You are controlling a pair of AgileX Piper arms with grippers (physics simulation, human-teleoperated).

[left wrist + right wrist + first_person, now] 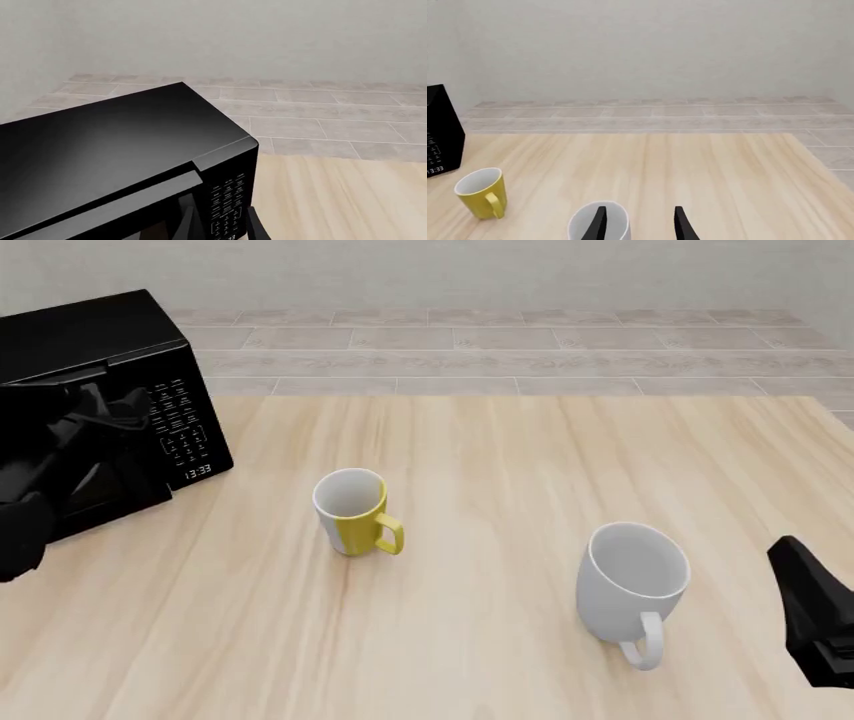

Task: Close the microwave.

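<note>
Left gripper (220, 225) fingers spread against the microwave (100, 410) front, beside the keypad (227, 205). Right gripper (639, 222) fingers spread, holding nothing.

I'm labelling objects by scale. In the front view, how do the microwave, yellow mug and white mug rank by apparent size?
1. Microwave, by far the largest, though partly cut off at the frame edge.
2. White mug.
3. Yellow mug.

The white mug sits nearer the camera, so its lead over the yellow one may be partly perspective.
</note>
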